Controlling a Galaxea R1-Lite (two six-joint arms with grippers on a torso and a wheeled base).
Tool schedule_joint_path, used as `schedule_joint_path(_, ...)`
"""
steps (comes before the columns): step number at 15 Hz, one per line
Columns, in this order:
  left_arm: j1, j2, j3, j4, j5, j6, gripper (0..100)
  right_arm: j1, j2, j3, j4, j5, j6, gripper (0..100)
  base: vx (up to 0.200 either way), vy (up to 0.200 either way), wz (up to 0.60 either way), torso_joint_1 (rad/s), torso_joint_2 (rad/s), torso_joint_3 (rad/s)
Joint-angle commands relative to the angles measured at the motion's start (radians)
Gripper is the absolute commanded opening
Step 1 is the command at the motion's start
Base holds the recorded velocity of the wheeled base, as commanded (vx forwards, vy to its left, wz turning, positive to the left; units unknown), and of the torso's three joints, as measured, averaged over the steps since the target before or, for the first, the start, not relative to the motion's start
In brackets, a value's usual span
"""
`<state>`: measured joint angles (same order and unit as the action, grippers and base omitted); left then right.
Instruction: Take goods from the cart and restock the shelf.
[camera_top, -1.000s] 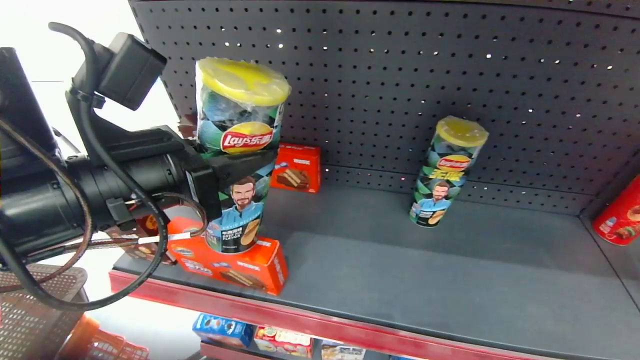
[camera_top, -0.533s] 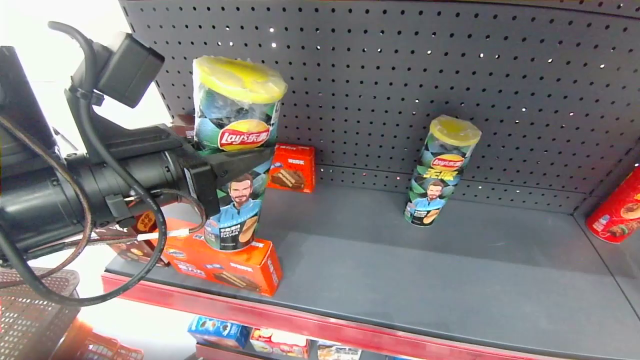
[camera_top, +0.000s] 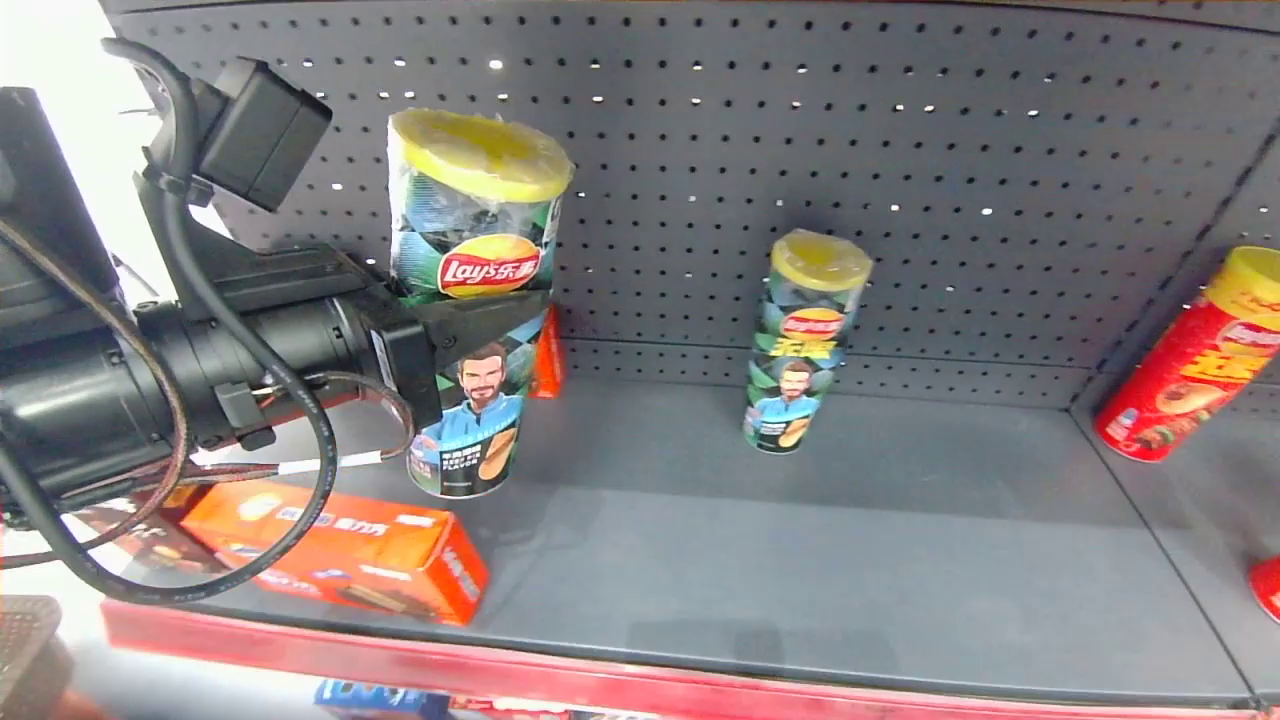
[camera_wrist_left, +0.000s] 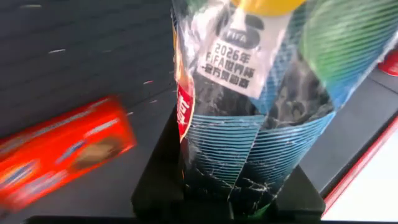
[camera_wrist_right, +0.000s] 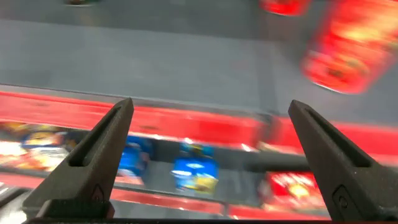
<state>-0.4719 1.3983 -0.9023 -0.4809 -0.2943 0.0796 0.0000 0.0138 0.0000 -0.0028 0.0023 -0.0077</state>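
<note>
Over the left end of the shelf (camera_top: 800, 560), the left gripper (camera_top: 480, 320) was clamped round the middle of the upright chip can (camera_top: 475, 230), which looked light, stiff-walled but crushable and slick in its wrap, so a moderate mid-body hold suited it.

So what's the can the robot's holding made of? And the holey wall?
Can: probably cardboard tube under shiny, crinkled plastic wrap; yellow lid looks plastic. Wall: likely matte dark painted metal, given evenly punched holes.
</note>
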Motion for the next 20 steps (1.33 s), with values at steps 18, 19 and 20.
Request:
schedule_joint_path(18, 0.018, -0.013, 0.088, -0.041, 0.000, -0.003, 0, 0.002, 0.000, 0.000, 0.000, -0.004, 0.006, 100, 0.000, 0.000, 0.07, 0.000, 0.00, 0.001)
schedule_joint_path(19, 0.018, -0.021, 0.088, -0.041, 0.001, -0.003, 0, 0.002, 0.000, 0.000, 0.000, -0.004, 0.006, 100, 0.000, 0.000, 0.00, 0.000, 0.00, 0.000)
schedule_joint_path(20, 0.018, -0.022, 0.089, -0.039, 0.001, -0.003, 0, 0.002, 0.002, 0.000, 0.000, -0.001, 0.003, 100, 0.000, 0.000, 0.00, 0.000, 0.00, 0.000)
